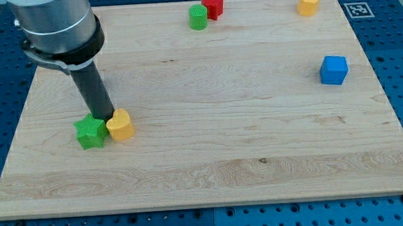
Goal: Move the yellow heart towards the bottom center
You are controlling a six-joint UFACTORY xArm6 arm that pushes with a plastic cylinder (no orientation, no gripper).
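The yellow heart (pixel 121 125) lies on the wooden board at the view's left, a little below mid-height. A green star (pixel 90 131) sits right beside it on its left. My tip (pixel 106 117) is at the end of the dark rod, set down just above the gap between the two blocks, touching or nearly touching the heart's upper left edge.
A green cylinder-like block (pixel 198 18) and a red block (pixel 213 4) sit together at the view's top centre. A yellow hexagonal block (pixel 308 3) is at the top right. A blue cube (pixel 334 70) is at the right. The board's bottom edge (pixel 207 205) runs across the view's bottom.
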